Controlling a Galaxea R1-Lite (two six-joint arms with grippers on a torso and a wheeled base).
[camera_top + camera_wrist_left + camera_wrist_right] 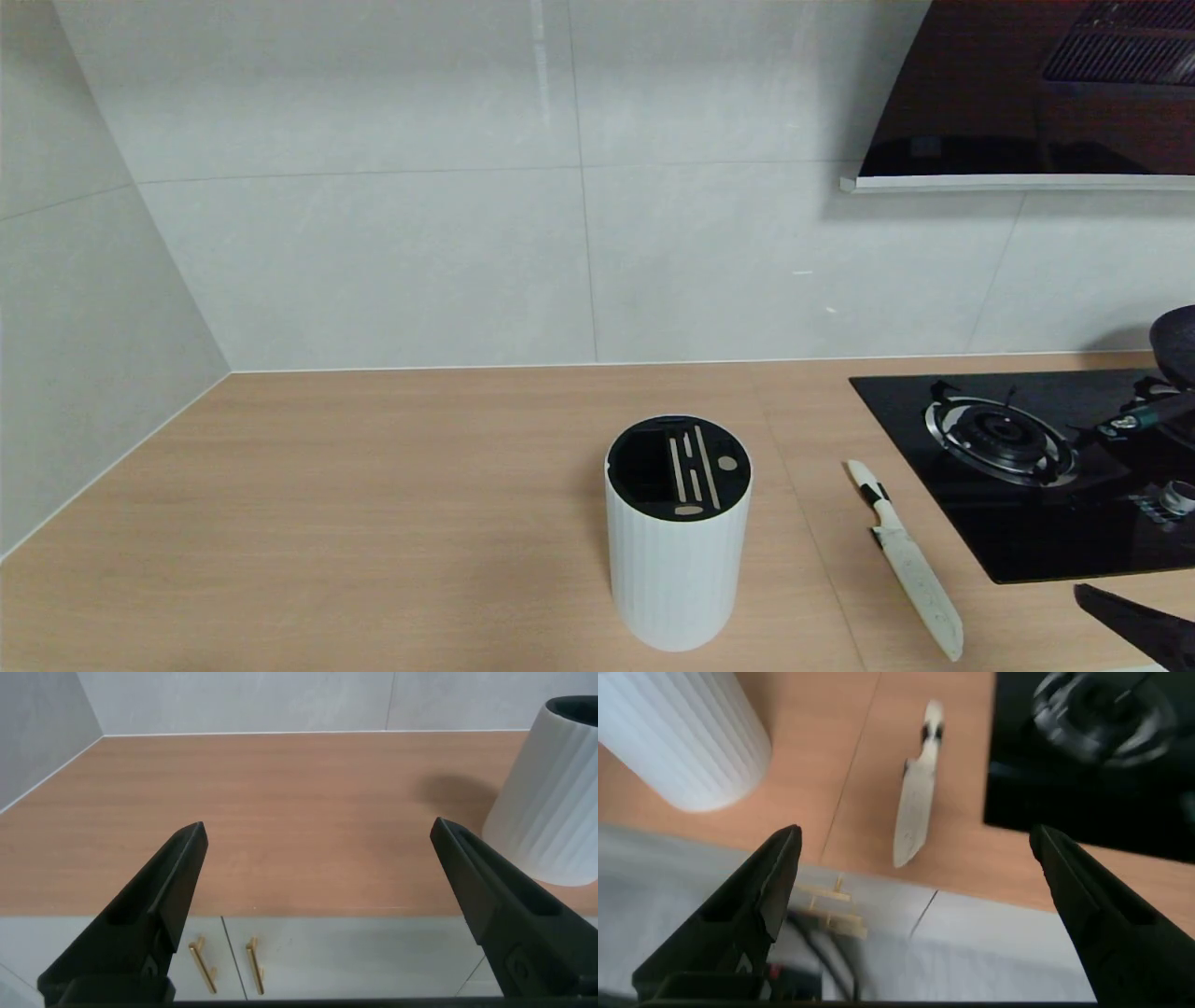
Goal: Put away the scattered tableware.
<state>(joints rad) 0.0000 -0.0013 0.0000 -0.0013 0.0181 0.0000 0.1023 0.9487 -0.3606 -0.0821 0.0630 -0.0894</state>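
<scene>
- your knife [906, 560] lies flat on the bench [373, 523], pale blade tip toward the front edge, handle toward the wall.
- you see it between the white ribbed holder [677, 560] and the black hob [1027, 504], touching neither.
- the holder stands upright, its black slotted top facing up.
- your right gripper [915, 840] hangs off the bench's front edge near the blade tip, fingers spread wide, holding nothing.
- your left gripper [318, 835] is likewise spread wide and empty at the front edge, the holder beyond it.
- gold cabinet handles [201, 961] sit below the bench.
</scene>
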